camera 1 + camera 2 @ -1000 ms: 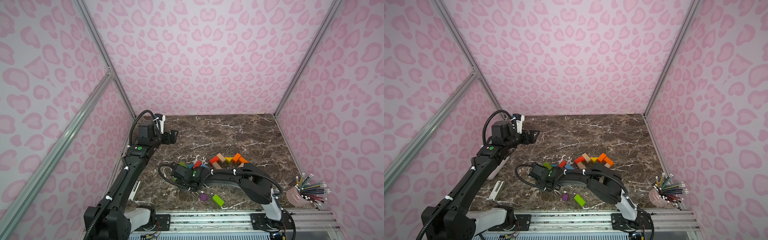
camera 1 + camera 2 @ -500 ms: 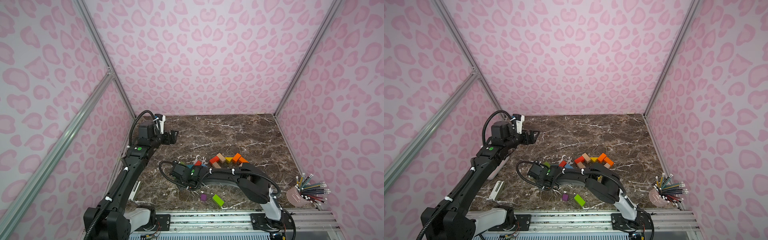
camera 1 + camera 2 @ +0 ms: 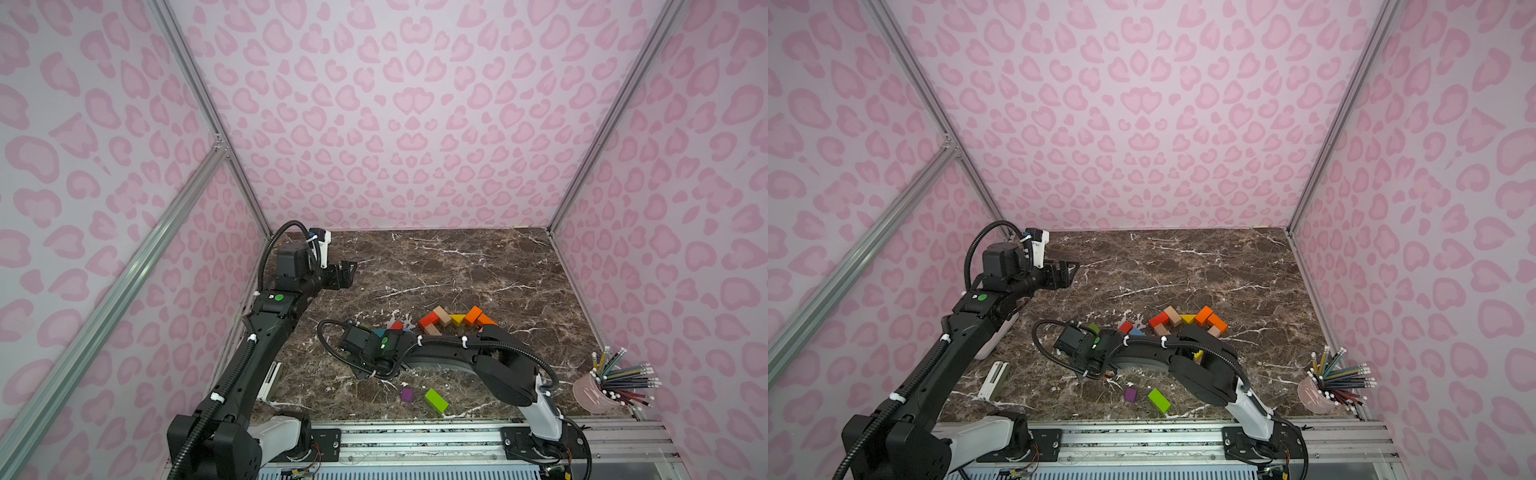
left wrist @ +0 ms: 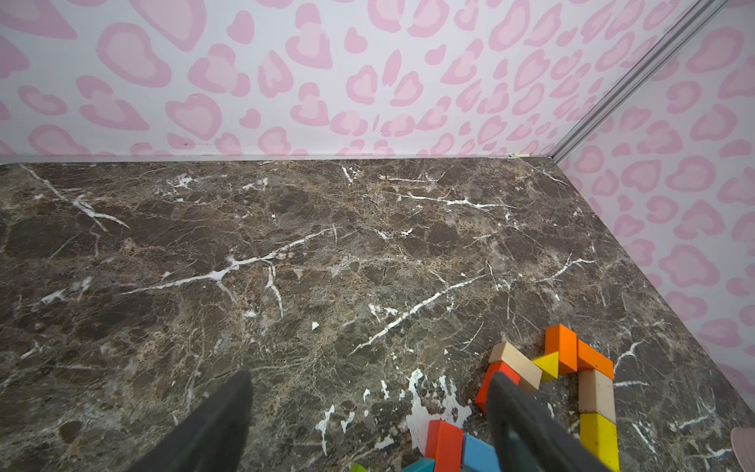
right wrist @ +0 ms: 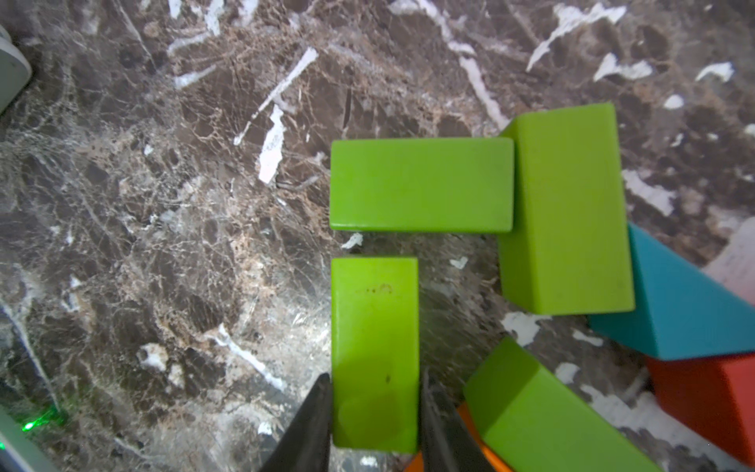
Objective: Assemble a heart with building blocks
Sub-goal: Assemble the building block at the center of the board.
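Left hand (image 4: 369, 376) spread wide, right hand (image 5: 374, 376) gripping

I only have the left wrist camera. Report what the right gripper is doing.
Observer: The right gripper is shut on a green brick, one finger against each long side.
Operator: Describe what lies next to that brick.
Observer: A crosswise green brick and a longways green brick meet in an L just past its free end.
Operator: List any loose pieces outside my frame.
Observer: A purple cube and a loose green brick lie near the front edge of the table, apart from the other blocks.
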Available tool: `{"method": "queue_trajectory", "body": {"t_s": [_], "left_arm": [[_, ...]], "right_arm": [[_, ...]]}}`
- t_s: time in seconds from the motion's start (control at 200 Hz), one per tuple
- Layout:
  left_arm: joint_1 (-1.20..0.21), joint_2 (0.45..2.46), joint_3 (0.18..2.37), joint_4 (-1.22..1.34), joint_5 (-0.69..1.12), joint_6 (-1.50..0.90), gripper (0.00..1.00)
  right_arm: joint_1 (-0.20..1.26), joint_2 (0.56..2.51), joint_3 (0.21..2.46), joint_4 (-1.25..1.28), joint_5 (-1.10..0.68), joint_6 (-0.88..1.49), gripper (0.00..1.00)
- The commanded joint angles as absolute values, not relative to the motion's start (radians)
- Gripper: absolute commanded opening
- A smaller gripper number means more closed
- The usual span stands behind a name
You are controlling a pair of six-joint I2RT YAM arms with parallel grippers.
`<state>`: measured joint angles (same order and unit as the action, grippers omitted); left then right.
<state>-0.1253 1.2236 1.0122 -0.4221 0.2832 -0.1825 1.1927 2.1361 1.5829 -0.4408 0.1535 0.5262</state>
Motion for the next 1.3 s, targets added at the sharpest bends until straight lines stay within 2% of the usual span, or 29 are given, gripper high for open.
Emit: {"method": "queue_trajectory", "body": {"t_s": [0.0, 0.735, 1.295], "left_arm": [[-0.123, 1.222, 1.012, -0.375, 0.288, -0.178, 0.91], [-0.122, 1.223, 1.011, -0.376, 0.291, -0.178, 0.91], [-0.122, 1.224, 1.011, -0.372, 0.294, -0.180, 0.91]], "right_arm": [[1.189, 2.146, 1.595, -0.454, 0.155, 0.527, 0.37], [1.186, 2.142, 1.618, -0.454, 0.173, 0.494, 0.39], [1.186, 2.113, 1.590, -0.431, 0.158, 0.468, 0.49]]}}
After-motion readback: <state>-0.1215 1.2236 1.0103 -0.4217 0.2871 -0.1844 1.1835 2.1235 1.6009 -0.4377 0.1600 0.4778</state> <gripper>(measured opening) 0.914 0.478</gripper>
